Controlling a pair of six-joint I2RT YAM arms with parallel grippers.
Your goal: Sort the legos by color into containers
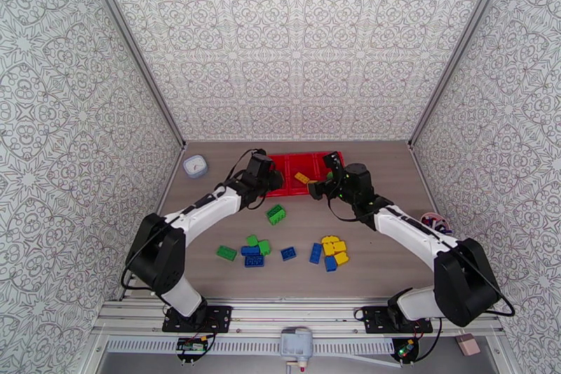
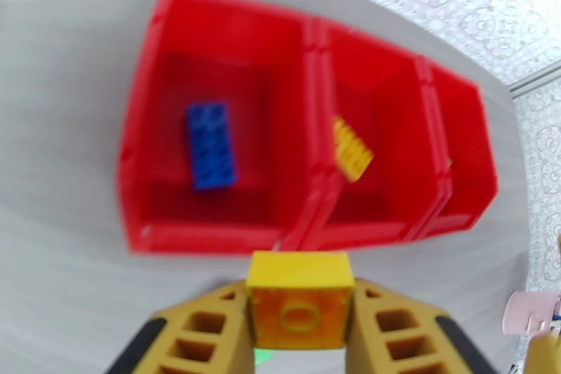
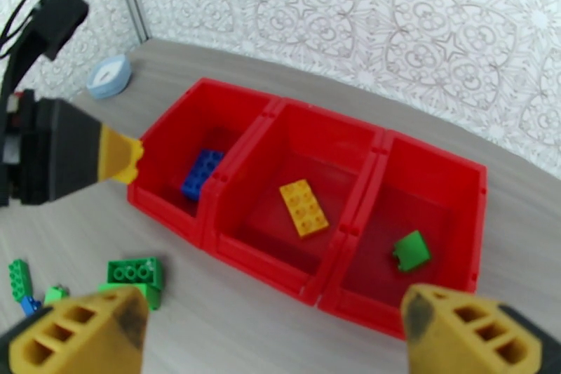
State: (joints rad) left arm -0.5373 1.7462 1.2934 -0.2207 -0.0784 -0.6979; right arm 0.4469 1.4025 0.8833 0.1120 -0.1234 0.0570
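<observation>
Clenched in our left gripper (image 2: 300,318), a yellow lego (image 2: 300,290) is hanging just before the near wall of the red tray (image 2: 210,238). We are holding our right gripper (image 3: 277,312) wide open; a blue lego (image 3: 200,173), a second yellow lego (image 3: 303,207) and a green lego (image 3: 411,250) are lying one per compartment

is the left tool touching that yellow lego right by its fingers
Touching. The left wrist view shows the yellow lego pinched between the two fingers of the left tool, no gap on either side.

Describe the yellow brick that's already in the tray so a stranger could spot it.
Find the red tray far across the table. One yellow brick lies flat in its middle compartment. Its neighbours, a blue brick and a green brick, sit in the outer compartments; it alone there is yellow.
</observation>
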